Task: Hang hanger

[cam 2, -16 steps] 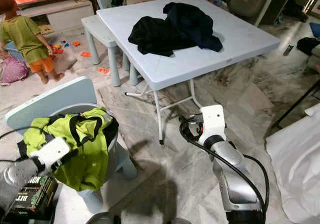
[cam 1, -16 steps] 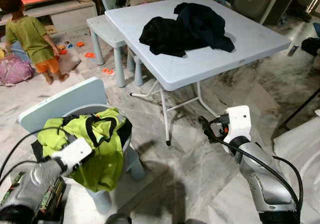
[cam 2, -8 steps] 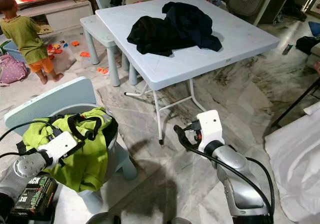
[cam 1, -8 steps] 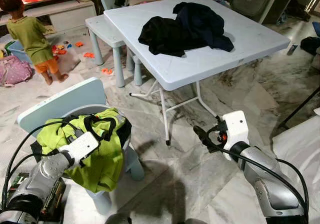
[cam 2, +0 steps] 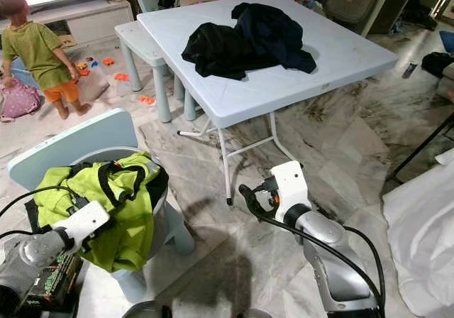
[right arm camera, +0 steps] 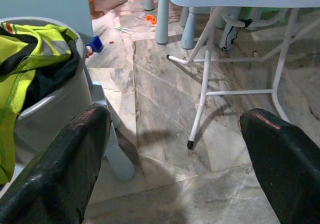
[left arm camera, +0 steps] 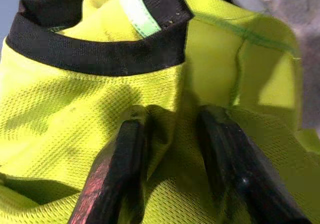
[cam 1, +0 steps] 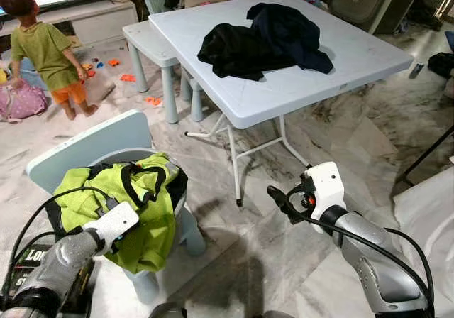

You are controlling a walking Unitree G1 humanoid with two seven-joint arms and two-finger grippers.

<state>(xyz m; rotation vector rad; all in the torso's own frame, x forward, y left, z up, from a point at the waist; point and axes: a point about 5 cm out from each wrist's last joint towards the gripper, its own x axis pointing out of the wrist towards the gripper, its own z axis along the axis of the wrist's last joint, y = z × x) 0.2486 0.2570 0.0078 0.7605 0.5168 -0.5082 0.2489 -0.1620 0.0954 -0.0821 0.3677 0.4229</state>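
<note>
Versus a second ago: right tool (cam 2: 245, 192) shifted further left and a bit lower, toward the chair; left tool (left arm camera: 172, 134) roughly the same spot on the garment, wrist slightly lower. Left arm reaching forward from lower left, fingers (left arm camera: 125, 154) spread and pressed into the neon-yellow shirt (cam 1: 135, 197) just below its black collar (left arm camera: 95, 54), fabric bunched between them, not clamped. Right arm bent at elbow, extended forward over the marble floor (cam 1: 284, 261), fingers (right arm camera: 75, 154) wide open, holding nothing, pointing at the chair (cam 1: 92, 144) and the counter (cam 1: 284, 84) legs ahead. Shirt heaped in and over the grey tub on the chair, directly under left tool, to the left of right tool. Dark clothes (cam 1: 262, 37) piled on the counter, well beyond both tools. Child (cam 1: 46, 52) standing far left by toys. No hanger made out.
</note>
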